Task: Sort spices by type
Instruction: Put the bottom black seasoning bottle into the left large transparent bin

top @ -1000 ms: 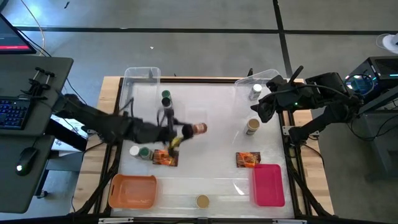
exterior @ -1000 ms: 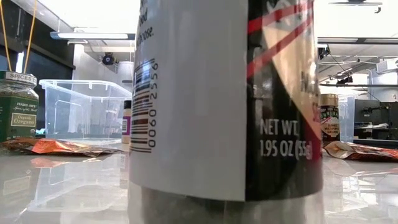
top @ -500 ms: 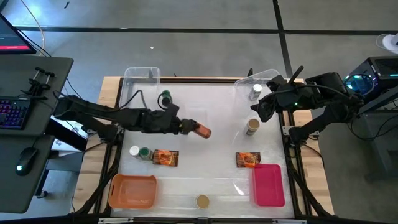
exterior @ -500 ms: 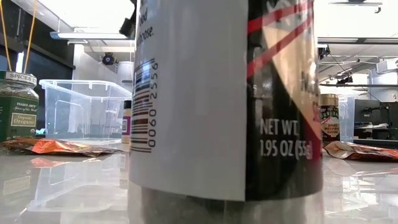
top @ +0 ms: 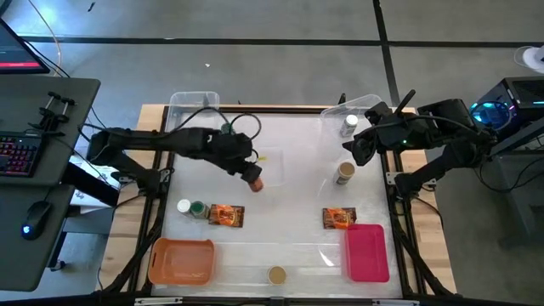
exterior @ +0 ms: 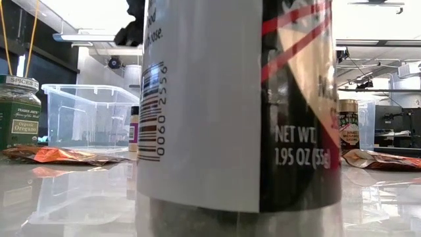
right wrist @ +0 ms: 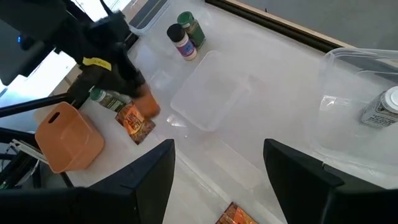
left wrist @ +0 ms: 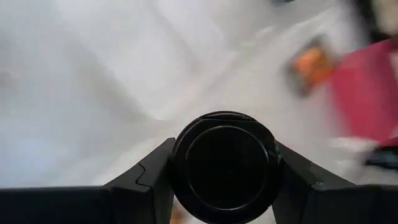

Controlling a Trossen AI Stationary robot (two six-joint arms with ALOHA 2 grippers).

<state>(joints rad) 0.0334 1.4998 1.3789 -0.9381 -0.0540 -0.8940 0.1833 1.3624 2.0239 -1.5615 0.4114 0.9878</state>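
Left of centre in the high view, left claw [top: 247,172] grips a dark-lidded jar [top: 252,178], tipped toward lower right; right claw [top: 360,151] waits open, upper right.

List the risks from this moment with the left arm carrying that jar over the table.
1. The left hand grips the dark-lidded jar only at its lid end, with the body hanging out past the fingers; it could slip or swing loose during the carry.
2. The green-lidded jar stands right beside the arm, so a sweep might knock it over.
3. The right hand waits open near the clear tub; the arms could crowd each other if the jar heads that way.
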